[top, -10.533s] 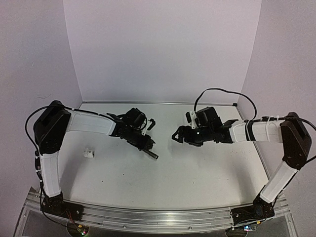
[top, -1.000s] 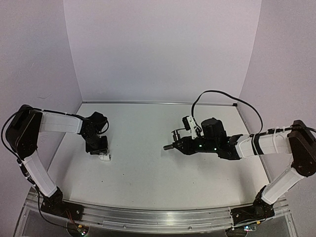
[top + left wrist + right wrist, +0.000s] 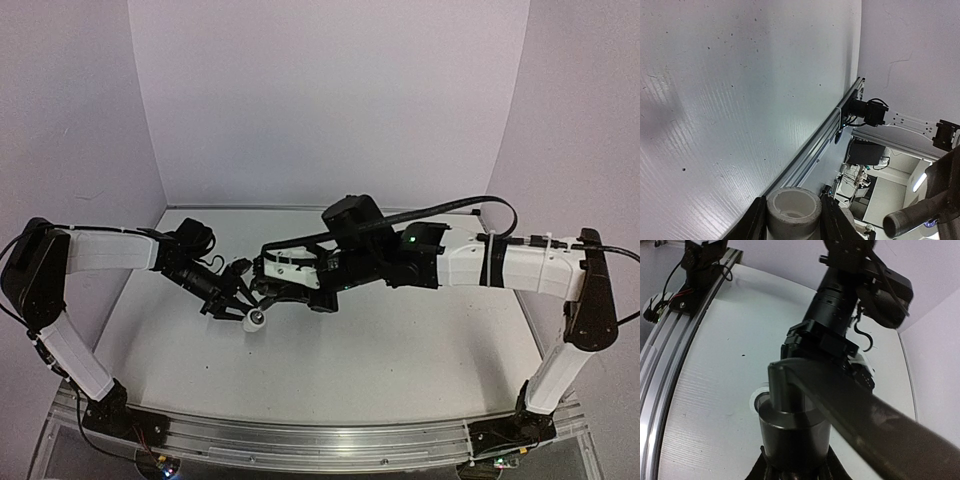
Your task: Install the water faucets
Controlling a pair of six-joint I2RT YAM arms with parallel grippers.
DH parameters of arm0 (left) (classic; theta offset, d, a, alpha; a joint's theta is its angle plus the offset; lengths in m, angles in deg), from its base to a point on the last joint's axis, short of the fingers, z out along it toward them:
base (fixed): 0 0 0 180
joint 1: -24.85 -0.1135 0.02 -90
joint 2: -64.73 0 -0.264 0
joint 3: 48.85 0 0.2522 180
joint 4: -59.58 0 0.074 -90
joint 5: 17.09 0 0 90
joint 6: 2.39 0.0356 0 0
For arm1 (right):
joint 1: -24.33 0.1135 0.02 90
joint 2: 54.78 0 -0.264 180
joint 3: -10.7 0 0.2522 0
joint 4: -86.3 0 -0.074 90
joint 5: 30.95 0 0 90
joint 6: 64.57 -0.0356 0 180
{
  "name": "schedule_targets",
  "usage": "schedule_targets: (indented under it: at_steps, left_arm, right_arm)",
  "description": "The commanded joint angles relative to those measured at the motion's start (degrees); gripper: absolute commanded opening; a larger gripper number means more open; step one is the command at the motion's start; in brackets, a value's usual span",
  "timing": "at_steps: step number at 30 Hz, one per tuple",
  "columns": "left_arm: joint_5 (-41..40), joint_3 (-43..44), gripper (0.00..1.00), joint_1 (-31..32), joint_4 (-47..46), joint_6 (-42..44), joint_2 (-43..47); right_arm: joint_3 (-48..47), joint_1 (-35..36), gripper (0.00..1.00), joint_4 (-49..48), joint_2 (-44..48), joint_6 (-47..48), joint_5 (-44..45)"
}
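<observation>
The dark grey water faucet (image 3: 792, 430) stands upright in my right gripper (image 3: 794, 466), which is shut on its round body; its thin lever handle (image 3: 875, 425) runs off to the lower right. My left gripper (image 3: 792, 217) is shut on the tiny white fitting (image 3: 793, 210), whose open bore faces the camera. In the top view the two grippers meet left of centre, the white fitting (image 3: 256, 319) just below the left gripper (image 3: 240, 305) and close to the right gripper (image 3: 278, 290). In the right wrist view, the fitting's rim (image 3: 757, 401) shows just behind the faucet.
The aluminium rail (image 3: 320, 440) runs along the near table edge, with the arm bases on it. White walls close the back and both sides. The right arm (image 3: 500, 265) reaches across the table's middle, with its black cable (image 3: 440, 205) looping above.
The left gripper has lifted the white fitting off the table at the left and carried it toward the centre. The right arm has swung left with the faucet to meet it.
</observation>
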State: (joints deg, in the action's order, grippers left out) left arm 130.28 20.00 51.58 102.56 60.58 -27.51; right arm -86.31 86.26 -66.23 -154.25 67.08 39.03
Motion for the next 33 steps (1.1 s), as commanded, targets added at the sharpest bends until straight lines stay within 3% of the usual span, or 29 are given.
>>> schedule_targets:
  at_steps: [1,33]
  left_arm:
    - [6.4,0.9,0.0,0.3,-1.1,0.4,0.4]
    - [3.3,0.4,0.0,0.6,2.7,0.4,2.2]
  right_arm:
    - [-6.9,1.9,0.0,7.8,-2.1,8.8,-0.9]
    - [-19.0,4.3,0.0,16.7,-10.2,14.2,3.1]
